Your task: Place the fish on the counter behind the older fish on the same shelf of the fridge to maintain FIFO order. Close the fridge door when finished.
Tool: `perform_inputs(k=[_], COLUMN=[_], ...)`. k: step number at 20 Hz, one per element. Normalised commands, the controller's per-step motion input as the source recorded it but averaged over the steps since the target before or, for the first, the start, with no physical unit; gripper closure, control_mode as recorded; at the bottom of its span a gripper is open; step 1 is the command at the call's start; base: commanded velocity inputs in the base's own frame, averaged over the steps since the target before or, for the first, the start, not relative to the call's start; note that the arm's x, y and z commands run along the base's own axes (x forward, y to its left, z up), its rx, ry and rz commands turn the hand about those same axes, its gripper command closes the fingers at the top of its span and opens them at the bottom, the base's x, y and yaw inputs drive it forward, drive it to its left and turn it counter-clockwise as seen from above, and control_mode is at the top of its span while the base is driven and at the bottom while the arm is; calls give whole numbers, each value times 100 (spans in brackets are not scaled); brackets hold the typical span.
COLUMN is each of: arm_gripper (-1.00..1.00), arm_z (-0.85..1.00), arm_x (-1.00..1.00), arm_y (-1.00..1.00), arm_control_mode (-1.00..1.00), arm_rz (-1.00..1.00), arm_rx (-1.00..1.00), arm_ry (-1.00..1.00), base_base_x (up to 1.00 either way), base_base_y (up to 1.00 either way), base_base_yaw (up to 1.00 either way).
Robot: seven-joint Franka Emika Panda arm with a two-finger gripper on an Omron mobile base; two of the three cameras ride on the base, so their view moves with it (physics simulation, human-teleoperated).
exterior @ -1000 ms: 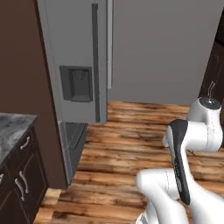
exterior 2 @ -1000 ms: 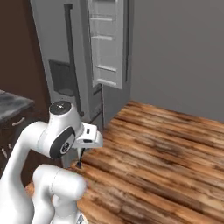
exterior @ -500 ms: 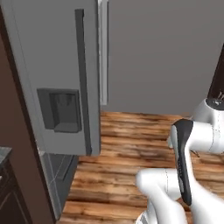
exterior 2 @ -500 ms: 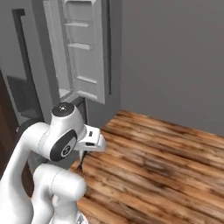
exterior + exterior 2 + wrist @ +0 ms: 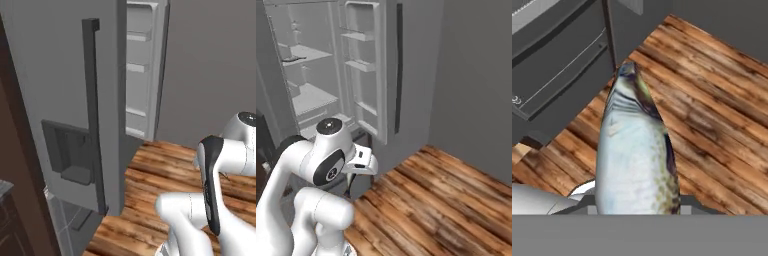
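In the hand view, the fish [image 5: 636,155] has a pale belly and a dark back, and it points away over the wood floor. My gripper [image 5: 637,209] is shut on it, and its fingertips show on either side of the fish's body. The fridge [image 5: 306,95] stands with its right door [image 5: 368,70] swung open, showing pale shelves. A thin dark sliver on the upper shelf [image 5: 311,51] looks like the older fish [image 5: 299,59]. The fridge's left door [image 5: 65,100] is open too. A sliver of the counter [image 5: 2,186] shows at the far left.
The right door carries several bins [image 5: 140,70] and a long dark handle [image 5: 399,70]. A dispenser recess [image 5: 70,155] sits in the left door beside its bar handle [image 5: 92,100]. Wood floor [image 5: 446,200] stretches to the right before a grey wall [image 5: 476,75]. Dark cabinets [image 5: 12,150] stand to the left of the fridge.
Both base views have shifted, so the base has driven. The fridge is now closer and its open interior has come into view, and the counter has slid off to the left. The arm holds its pose.
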Motion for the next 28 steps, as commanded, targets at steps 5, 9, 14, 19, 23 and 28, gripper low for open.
perform_inputs(k=[5,9,14,19,23,28], arm_gripper=[100,100,100,100,100,100], arm_z=[0,0,0,0,0,0], arm_x=[0,0,0,0,0,0], arm_y=[0,0,0,0,0,0], arm_control_mode=[100,100,100,100,100,100], arm_rz=[0,0,0,0,0,0], arm_rx=[0,0,0,0,0,0], arm_ry=[0,0,0,0,0,0], base_base_x=[99,65,68,64,41,74], base_base_y=[-67,-73,-31,0,-35,-8], base_base_yaw=[54,61,64,67,56,42])
